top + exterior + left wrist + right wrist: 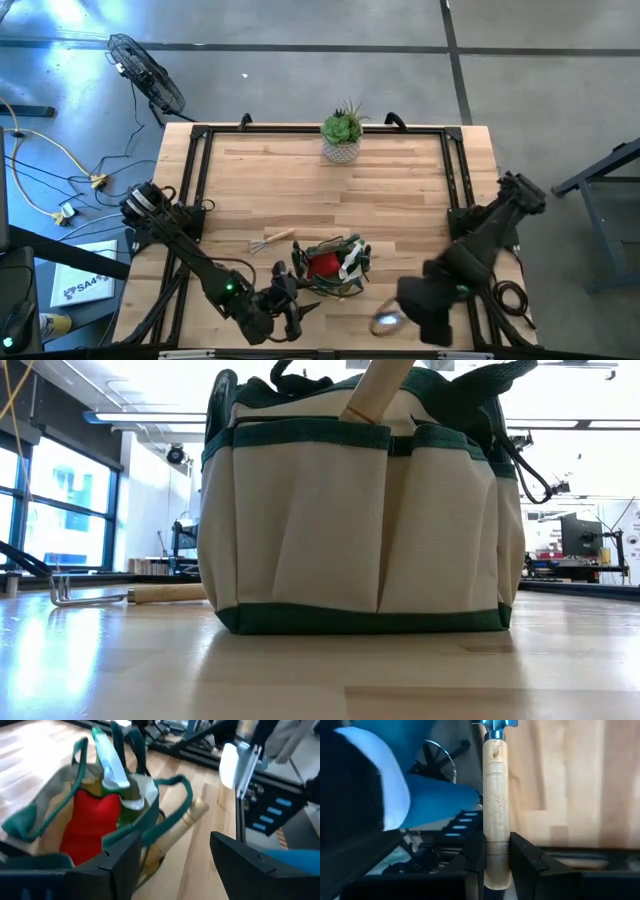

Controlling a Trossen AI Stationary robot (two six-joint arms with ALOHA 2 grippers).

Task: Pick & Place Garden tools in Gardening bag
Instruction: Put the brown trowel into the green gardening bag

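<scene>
The gardening bag (335, 265) stands near the table's front edge, filling the low view (360, 510). Inside it show a red cone-shaped piece (92, 822) and a green-and-white piece (112, 765); a wooden handle (180, 827) leans out over its rim. A wooden-handled rake (272, 242) lies flat on the table left of the bag. My left gripper (175, 855) stands open at the bag's near left corner (285, 312); whether it touches the bag I cannot tell. My right gripper (412, 312), right of the bag, is shut on a trowel whose metal blade (388, 322) shows. My right gripper pinches the trowel's wooden handle (496, 840) between its two fingers (475, 857), near the handle's free end. The handle runs along the fingers, with the metal blade end (495, 724) out ahead of them. The trowel is lifted clear of the table.
A green spiky plant in a white pot (342, 135) stands at the table's far edge. Black frame rails (195, 180) run along the left and right sides. Bare wood lies between the bag and the pot.
</scene>
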